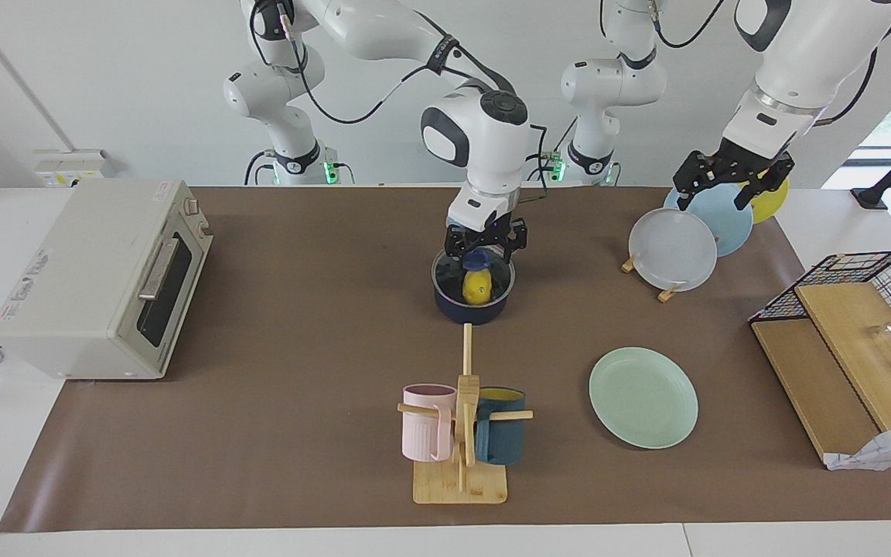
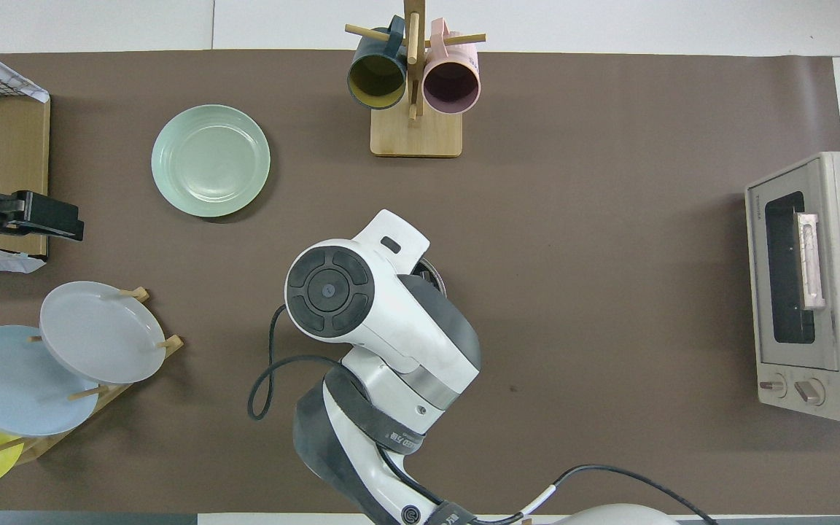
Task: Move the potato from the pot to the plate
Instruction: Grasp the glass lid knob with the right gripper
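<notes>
Yellow potato (image 1: 477, 285) sits in the pot (image 1: 473, 308), directly beneath the right gripper (image 1: 484, 249), whose spread fingers are still above it. Grasping comes next: close, lift, carry to the plate (image 1: 643, 397). Left gripper (image 1: 732, 182) waits, open, over the plate rack (image 1: 650, 278).

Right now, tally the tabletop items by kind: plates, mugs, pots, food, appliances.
Plates: 4 - mint-green plate, grey-white plate, light blue plate, yellow plate
Mugs: 2 - pink mug, dark blue mug
Pots: 1 - pot
Food: 1 - potato, in the pot under the right gripper
Appliances: 1 - toaster oven
Total: 9
</notes>
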{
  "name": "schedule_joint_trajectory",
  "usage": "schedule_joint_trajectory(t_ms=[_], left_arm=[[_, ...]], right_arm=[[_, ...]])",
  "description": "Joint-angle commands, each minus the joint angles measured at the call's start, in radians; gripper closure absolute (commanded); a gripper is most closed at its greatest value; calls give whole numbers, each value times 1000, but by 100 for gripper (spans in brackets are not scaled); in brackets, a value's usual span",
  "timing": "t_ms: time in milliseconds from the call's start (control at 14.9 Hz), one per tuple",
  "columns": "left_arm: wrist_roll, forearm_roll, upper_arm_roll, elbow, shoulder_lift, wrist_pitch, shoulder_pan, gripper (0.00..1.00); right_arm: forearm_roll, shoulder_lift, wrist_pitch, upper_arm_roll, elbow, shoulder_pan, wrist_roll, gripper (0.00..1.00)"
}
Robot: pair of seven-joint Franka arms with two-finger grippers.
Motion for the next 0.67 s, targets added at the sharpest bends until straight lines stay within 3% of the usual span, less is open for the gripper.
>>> schedule_joint_trajectory(t_ms=[0, 606], left_arm=[[-1, -14, -8, -28, -23, 8, 15, 0], [-1, -12, -8, -27, -23, 8, 15, 0]], right_arm=[[-16, -31, 24, 3, -47, -6, 2, 0], [-16, -56, 39, 3, -109, -6, -20, 0]])
